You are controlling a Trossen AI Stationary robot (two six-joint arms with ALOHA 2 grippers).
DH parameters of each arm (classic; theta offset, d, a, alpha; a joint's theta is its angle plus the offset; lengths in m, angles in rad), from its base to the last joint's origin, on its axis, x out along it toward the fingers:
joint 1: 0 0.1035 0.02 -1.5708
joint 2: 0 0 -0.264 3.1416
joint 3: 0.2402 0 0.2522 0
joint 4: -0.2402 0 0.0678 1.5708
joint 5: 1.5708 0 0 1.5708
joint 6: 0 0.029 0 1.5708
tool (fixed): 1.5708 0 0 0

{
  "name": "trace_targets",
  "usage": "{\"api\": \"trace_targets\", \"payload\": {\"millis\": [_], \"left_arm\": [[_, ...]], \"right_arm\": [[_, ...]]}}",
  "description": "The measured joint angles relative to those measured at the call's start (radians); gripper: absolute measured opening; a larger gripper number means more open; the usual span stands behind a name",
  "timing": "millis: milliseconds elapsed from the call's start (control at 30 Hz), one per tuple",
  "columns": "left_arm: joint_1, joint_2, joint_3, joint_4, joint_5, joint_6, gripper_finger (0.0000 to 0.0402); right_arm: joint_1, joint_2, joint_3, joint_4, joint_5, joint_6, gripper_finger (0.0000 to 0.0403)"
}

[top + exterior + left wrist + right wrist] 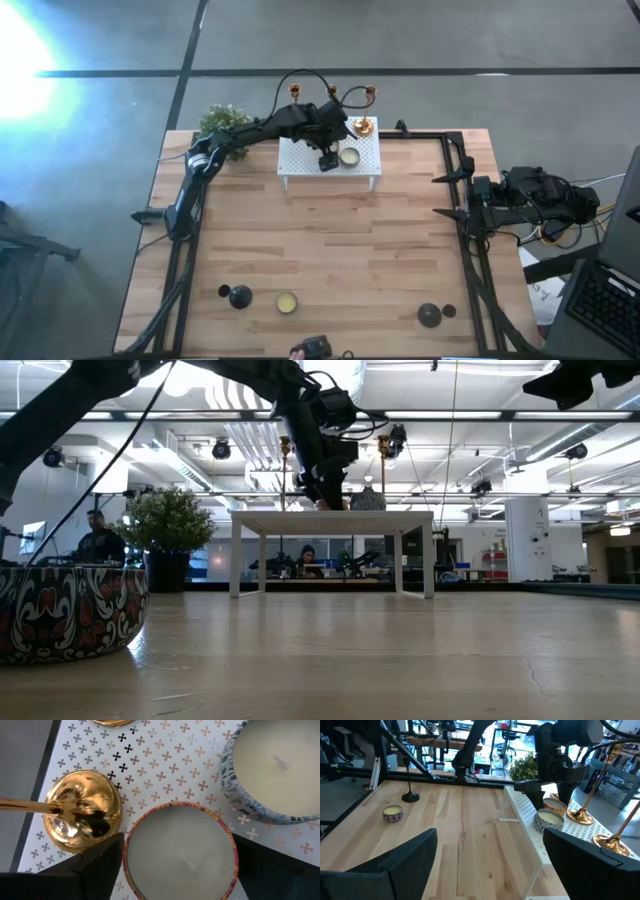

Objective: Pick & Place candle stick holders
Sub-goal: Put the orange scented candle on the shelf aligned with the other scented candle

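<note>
The left end effector point(328, 160) hangs over the white perforated rack point(300, 160) at the far edge of the tabletop point(330, 250), its fingers point(90, 865) apart on either side of a round red-rimmed candle tin point(181, 851) filled with smooth cream wax. They seem not to touch the rim, though the view is too close to be sure. Just beside one finger stands a gold candlestick point(82, 812), its polished domed base on the rack and its slim stem upright. A blue-patterned tin point(275, 765) sits close on the other side, so little free room remains around the fingers.

Two more gold candlesticks point(585, 805) stand upright along the rack's far side. Well away from the end effector, near the front tabletop edge, stand two black dome-based holders point(239, 296) and point(430, 316), with wide bare wood between.

The right end effector point(445, 195) waits at the right tabletop edge, fingers apart.
</note>
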Motion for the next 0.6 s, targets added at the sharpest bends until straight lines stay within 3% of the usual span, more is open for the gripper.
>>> {"api": "trace_targets", "payload": {"millis": [267, 600], "left_arm": [[-0.007, -0.002, 0.0, -0.006, -0.065, -0.024, 0.039], [-0.016, -0.013, 0.0, -0.018, -0.068, -0.022, 0.0391]], "right_arm": [[0.0, 0.0, 0.0, 0.0, 0.0, 0.026, 0.0359], [0.0, 0.0, 0.0, 0.0, 0.0, 0.027, 0.0359]]}}
